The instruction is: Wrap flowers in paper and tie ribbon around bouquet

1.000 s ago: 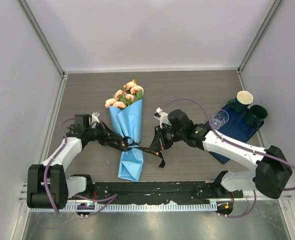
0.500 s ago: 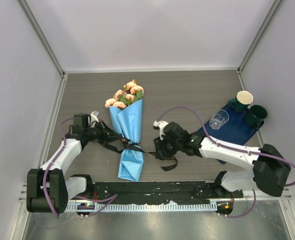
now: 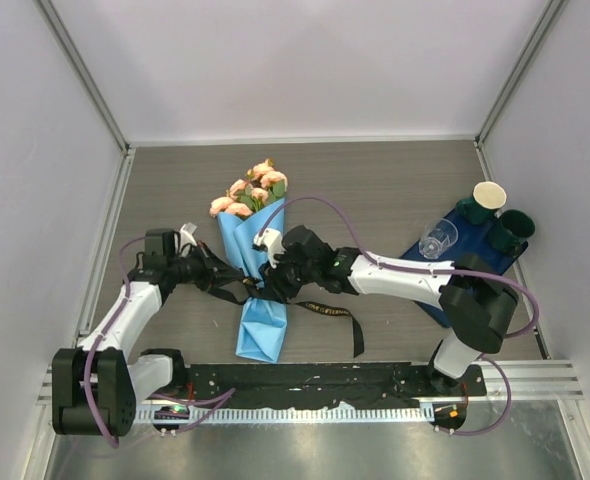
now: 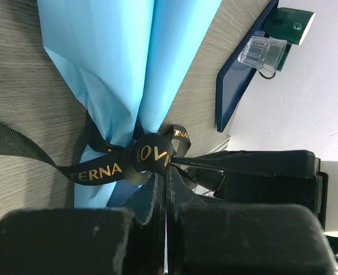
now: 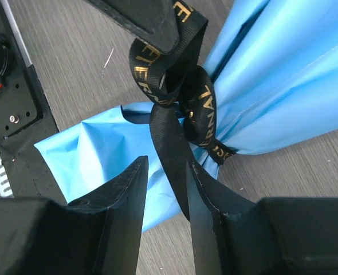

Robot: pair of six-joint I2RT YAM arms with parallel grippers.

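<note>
Pale peach-pink on the flowers (image 3: 250, 192), green among their leaves, at 12 o'clock of the wrap. Plain light sky blue over the paper (image 3: 260, 250). Black on the ribbon (image 4: 100, 170), with small gold capital lettering along it. Grey wood-grain streaks across the counter (image 3: 375, 180). Dark navy on the mat (image 3: 483, 258) toward 3 o'clock. Dark green on the cups (image 3: 515, 228), with cream at one top. See-through on the plastic cup (image 3: 438, 240). Purple on the cables (image 3: 315, 203). Matte black on the right fingers (image 5: 123, 206).

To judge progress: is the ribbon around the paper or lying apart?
Around: the ribbon circles the paper at its pinched waist; knotted or not, cannot tell.
</note>
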